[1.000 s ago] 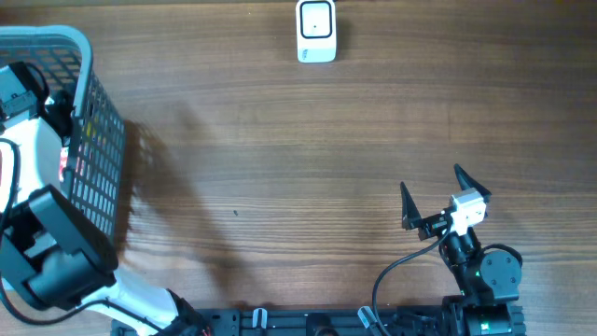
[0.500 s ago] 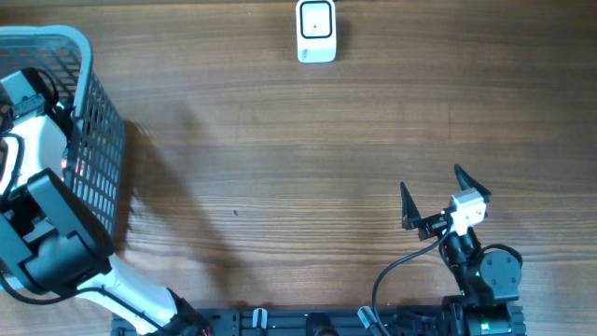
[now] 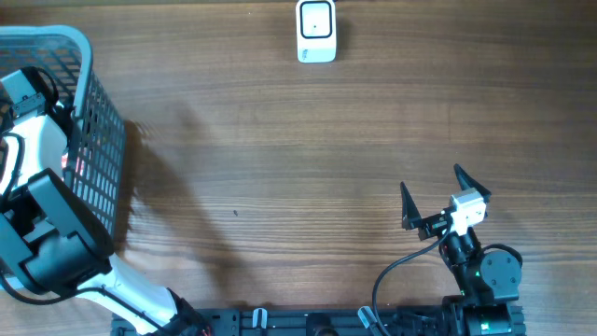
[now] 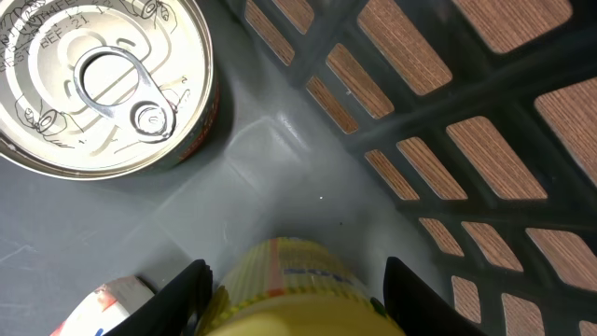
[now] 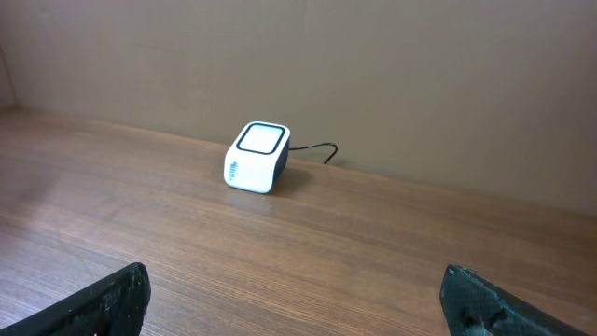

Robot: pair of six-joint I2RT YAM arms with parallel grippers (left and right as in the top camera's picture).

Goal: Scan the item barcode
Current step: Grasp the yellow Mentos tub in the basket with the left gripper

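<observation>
Straddling a yellow container [image 4: 291, 273] with my left gripper [image 4: 298, 294], inside the grey basket [image 3: 99, 119] at the table's [image 3: 280, 140] left edge. Left fingers [image 4: 187, 301] sit one on each side of the container, right against its flanks; I cannot tell whether they are pressing on it or just beside it. The container stands on the basket floor. A tin can [image 4: 93, 84] with a ring-pull lid sits past it, apart from it. A white-and-red packet [image 4: 101, 310] lies beside my one finger. My right gripper [image 3: 431, 183] hangs over the near right of the table, jaws spread wide, nothing between them. The white scanner [image 3: 316, 31] sits at the far edge, well apart from both grippers.
</observation>
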